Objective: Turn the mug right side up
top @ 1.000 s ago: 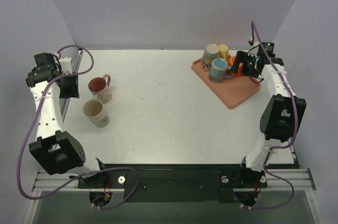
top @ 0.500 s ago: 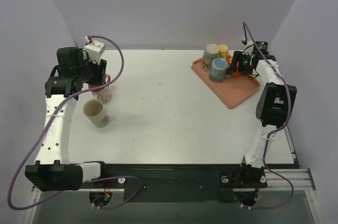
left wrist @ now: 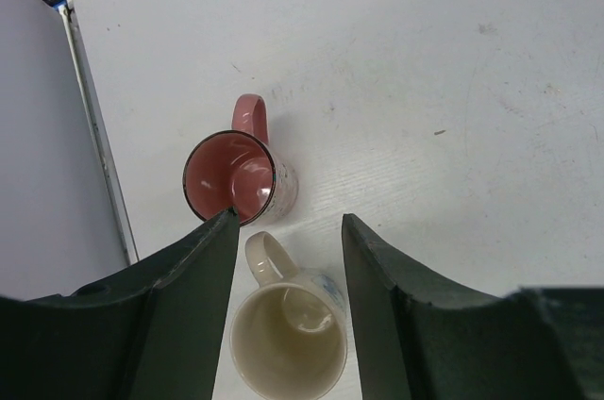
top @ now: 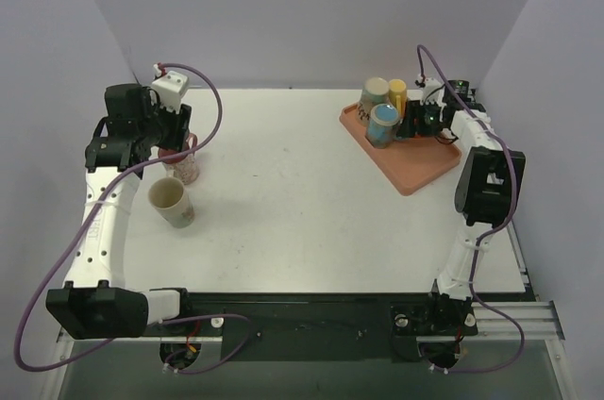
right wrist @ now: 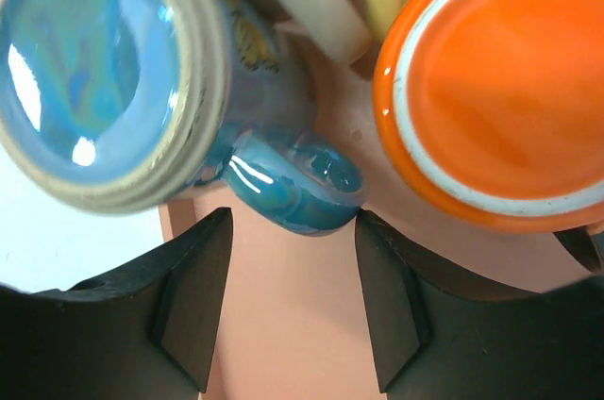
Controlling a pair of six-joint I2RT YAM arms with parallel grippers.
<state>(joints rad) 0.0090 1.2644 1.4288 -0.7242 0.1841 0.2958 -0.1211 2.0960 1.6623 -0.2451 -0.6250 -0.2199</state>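
Blue mug (right wrist: 113,70) upside down, handle at 4 o'clock by the tips of the right fingers (right wrist: 193,296), which are apart. Left fingers (left wrist: 189,315) apart too.

White table (top: 302,211), pale lavender walls (top: 311,4)

Item count, as I tally it. Mugs standing on the counter (top: 283,202), left side: two, namely one red-lined mug (top: 178,157) and one cream mug (top: 170,200). Tray (top: 415,172), far right: one. Vessels on it: four, namely one blue mug (top: 382,123), one orange vessel (right wrist: 500,89), one pale vessel (top: 376,91), one yellow vessel (top: 398,91).
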